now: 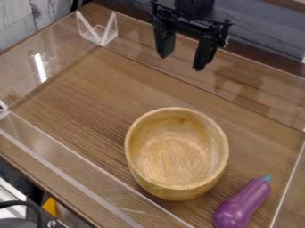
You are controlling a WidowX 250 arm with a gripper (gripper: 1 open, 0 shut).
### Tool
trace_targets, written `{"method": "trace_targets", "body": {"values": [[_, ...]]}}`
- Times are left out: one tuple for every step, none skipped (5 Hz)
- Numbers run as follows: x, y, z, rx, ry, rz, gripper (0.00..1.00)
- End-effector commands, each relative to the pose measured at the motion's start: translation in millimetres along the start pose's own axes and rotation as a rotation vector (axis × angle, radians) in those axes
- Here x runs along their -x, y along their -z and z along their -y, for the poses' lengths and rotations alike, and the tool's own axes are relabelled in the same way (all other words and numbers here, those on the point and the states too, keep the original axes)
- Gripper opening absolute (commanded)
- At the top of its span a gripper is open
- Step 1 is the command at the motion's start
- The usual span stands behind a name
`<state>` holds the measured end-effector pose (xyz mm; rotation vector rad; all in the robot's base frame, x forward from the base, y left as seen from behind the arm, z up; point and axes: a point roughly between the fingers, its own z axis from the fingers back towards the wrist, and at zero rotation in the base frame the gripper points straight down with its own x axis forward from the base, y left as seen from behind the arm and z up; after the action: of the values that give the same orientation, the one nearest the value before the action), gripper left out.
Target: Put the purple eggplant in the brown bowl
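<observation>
Holds nothing in the end effector (185, 60), fingers spread wide. Needs to travel toward the camera and past the brown bowl (179, 192), to the eggplant (242, 207) close by on the bowl's far side, lying slantwise, stem end nearer. Has bare counter (95, 100) before the bowl; should clear its rim, then descend just beside it.
</observation>
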<state>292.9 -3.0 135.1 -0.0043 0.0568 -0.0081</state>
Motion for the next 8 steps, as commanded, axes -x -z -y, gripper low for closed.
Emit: {"method": "trace_targets", "body": {"values": [[-0.6, -2.0, -2.3, 0.003, 0.006, -0.014, 1.00], [2.8, 5.1, 12.0, 0.010, -0.005, -0.026, 1.00], [10.5, 11.7, 30.7, 0.023, 0.003, -0.038, 1.00], [27.8, 12.5, 56.7, 0.042, 0.099, -0.033, 1.00], [45.0, 12.3, 90.1, 0.053, 0.206, -0.021, 1.00], [64.3, 11.8, 116.8, 0.059, 0.252, -0.005, 1.00], [80.8, 19.2, 145.4, 0.058, 0.321, 0.015, 1.00], [94.4, 40.2, 150.2, 0.043, 0.375, 0.037, 1.00]]}}
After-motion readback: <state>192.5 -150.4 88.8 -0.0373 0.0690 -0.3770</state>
